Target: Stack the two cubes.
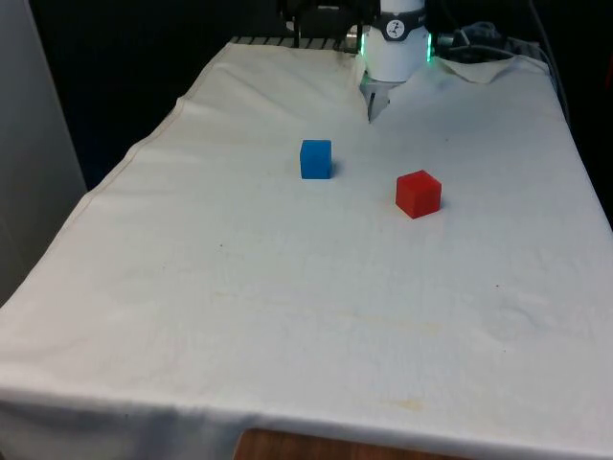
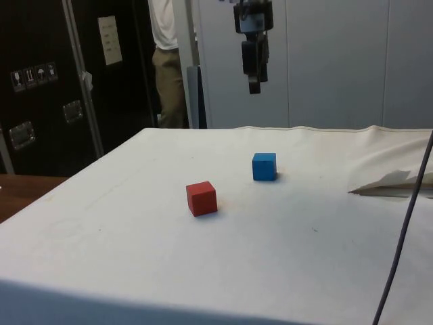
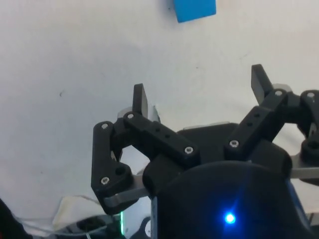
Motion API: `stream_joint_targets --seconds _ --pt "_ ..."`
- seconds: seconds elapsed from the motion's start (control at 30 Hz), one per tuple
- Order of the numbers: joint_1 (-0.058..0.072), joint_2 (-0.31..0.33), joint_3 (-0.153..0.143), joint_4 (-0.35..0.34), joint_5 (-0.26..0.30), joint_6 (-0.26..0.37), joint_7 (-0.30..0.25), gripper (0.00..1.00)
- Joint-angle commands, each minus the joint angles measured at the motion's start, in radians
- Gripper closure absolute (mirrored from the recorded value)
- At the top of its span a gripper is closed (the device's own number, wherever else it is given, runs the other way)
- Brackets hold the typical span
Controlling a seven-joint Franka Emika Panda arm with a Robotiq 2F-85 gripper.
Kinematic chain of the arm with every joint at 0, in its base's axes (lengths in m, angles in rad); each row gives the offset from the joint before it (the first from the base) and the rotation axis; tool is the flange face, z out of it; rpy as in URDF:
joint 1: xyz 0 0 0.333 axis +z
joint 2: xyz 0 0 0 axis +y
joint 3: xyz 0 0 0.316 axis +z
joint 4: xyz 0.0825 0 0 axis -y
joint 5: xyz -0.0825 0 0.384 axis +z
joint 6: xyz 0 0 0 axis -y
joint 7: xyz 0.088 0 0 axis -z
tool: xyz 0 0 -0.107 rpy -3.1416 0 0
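Blue cube and red cube, apart near the tabletop far edge, neither stacked; hand raised above, behind the blue cube, fingers spread and empty, seemingly poised for a first pick.

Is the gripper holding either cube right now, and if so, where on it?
Nothing is held. The black two-finger gripper hangs open above the cloth; the blue cube and the red cube sit apart on it.

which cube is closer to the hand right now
The blue cube. It sits nearer the raised, open hand than the red cube.
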Motion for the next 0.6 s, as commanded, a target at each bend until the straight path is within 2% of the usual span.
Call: stream_joint_targets --seconds 0.0,0.23,0.43,0.53,0.57 --pt "0.0 -0.01 -0.002 -0.013 0.004 0.026 -0.002 0.0" --pt "-0.001 -0.023 -0.007 -0.049 -0.001 0.088 -0.003 0.0" --pt "0.001 -0.015 -0.007 -0.054 0.0 0.099 -0.003 0.0" --pt "0.001 -0.003 -0.014 -0.063 0.006 0.123 -0.022 0.0" --pt "0.0 -0.006 -0.009 -0.057 0.001 0.104 -0.012 0.0"
